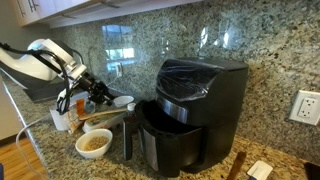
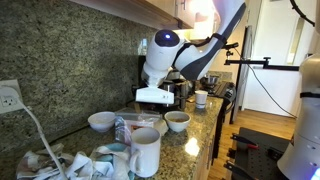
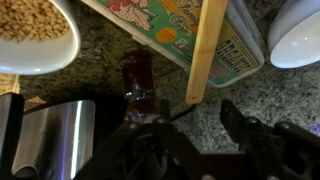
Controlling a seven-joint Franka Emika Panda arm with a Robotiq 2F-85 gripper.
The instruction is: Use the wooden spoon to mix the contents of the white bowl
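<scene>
In the wrist view the wooden spoon (image 3: 207,50) lies on a colourful box (image 3: 165,30), and only its straight handle shows. The handle's end points between my fingers. My gripper (image 3: 195,125) is open and empty, well above the granite counter and short of the handle's end. The white bowl (image 3: 40,58) with tan grainy contents (image 3: 30,20) sits at the top left, beside the box. In both exterior views the gripper (image 1: 95,92) (image 2: 155,97) hangs over the counter, behind the bowl (image 1: 94,143) (image 2: 177,121).
A black air fryer (image 1: 190,110) stands close beside the bowl. An empty white bowl (image 3: 295,35) (image 2: 101,121) sits on the box's other side. A tall white cup (image 2: 145,152) stands at the counter end. A brown bottle (image 3: 135,80) stands near my left finger.
</scene>
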